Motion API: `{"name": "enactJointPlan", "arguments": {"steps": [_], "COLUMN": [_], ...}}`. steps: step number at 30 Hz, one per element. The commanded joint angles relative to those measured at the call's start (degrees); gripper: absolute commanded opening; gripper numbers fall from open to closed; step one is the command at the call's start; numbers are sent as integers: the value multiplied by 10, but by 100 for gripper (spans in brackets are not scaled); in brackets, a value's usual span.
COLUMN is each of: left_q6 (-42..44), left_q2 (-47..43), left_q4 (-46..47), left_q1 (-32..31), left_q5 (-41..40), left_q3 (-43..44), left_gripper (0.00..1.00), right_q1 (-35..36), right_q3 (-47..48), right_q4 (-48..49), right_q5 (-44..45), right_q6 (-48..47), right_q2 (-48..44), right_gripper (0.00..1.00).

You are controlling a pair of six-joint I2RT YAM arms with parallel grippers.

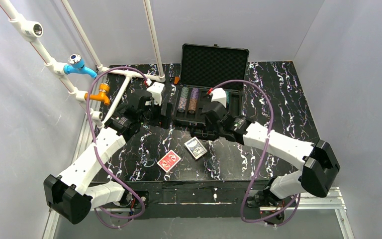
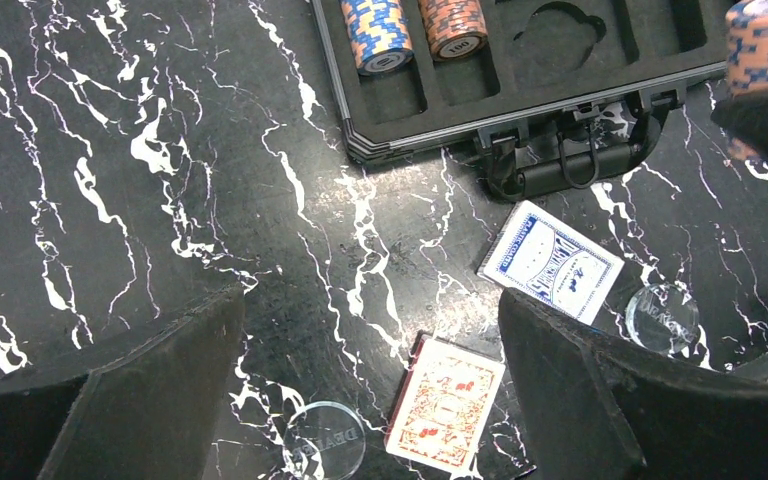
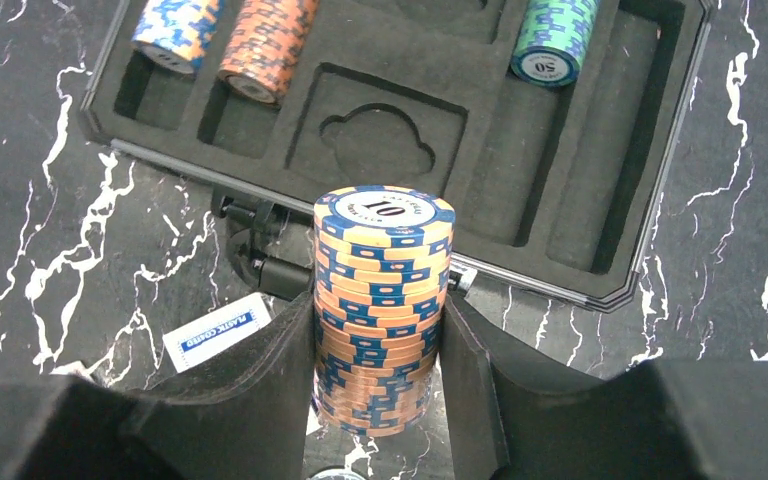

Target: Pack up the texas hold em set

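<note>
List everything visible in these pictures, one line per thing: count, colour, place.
briefcase: one, black, open, table's far middle
blue-yellow chip stack: one, left slot of the briefcase
orange chip stack: one, the slot beside it
green chip stack: one, a slot farther right
held chip stack: one, orange-and-blue, in front of the briefcase
red-backed deck: one, on the table
blue-backed deck: one, on the table, apart from the red one
clear discs: two, transparent, near the decks
pipe frame: one, white, blue and orange fittings, far left
table: one, black, white-veined
left gripper: open, empty
right gripper: gripping the held chip stack
</note>
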Motion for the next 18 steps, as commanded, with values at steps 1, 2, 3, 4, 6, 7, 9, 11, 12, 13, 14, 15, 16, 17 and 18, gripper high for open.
{"name": "enactJointPlan", "arguments": {"steps": [1, 2, 3, 4, 6, 7, 9, 11, 12, 13, 14, 15, 16, 17, 18], "left_q6": [10, 11, 12, 13, 15, 16, 19, 20, 22, 22, 23, 23, 24, 24, 26], "left_q2": [-17, -17, -16, -16, -16, -15, -17, -18, -19, -19, -19, -20, -21, -22, -25], "left_q4": [-11, -11, -12, -12, -13, -14, -16, -16, -16, -16, -16, -18, -19, -20, -20], "left_q1": [-2, -2, -4, -5, -7, -9, -13, -17, -20, -22, -25, -29, -32, -36, -40], "left_q5": [-27, -30, -33, -34, -38, -41, -49, -55, -58, -61, -66, -72, -79, -89, -95], "left_q3": [3, 2, 2, 1, 2, 2, 1, 1, 0, 0, 0, 1, 1, 1, 0], "left_gripper": [98, 98, 98, 98, 98, 98, 98, 98, 98, 98, 98, 98, 98, 98, 98], "right_q1": [-41, -47, -54, -61, -74, -80, -94, -110, -118, -124, -130, -135, -140, -143, -147], "right_q3": [46, 47, 49, 50, 50, 51, 53, 55, 56, 56, 56, 56, 57, 57, 59], "right_q4": [-1, -1, -1, -1, 3, 4, 3, 2, 2, 4, 5, 7, 7, 8, 9], "right_q5": [-32, -34, -37, -42, -53, -57, -67, -76, -80, -83, -85, -86, -86, -87, -89], "right_q6": [45, 48, 51, 53, 53, 52, 52, 53, 54, 54, 53, 51, 50, 49, 49], "right_q2": [6, 9, 11, 14, 20, 23, 31, 40, 43, 46, 49, 53, 58, 62, 66], "right_gripper": [15, 15, 15, 15, 15, 15, 15, 15, 15, 15, 15, 15, 15, 15, 15]}}
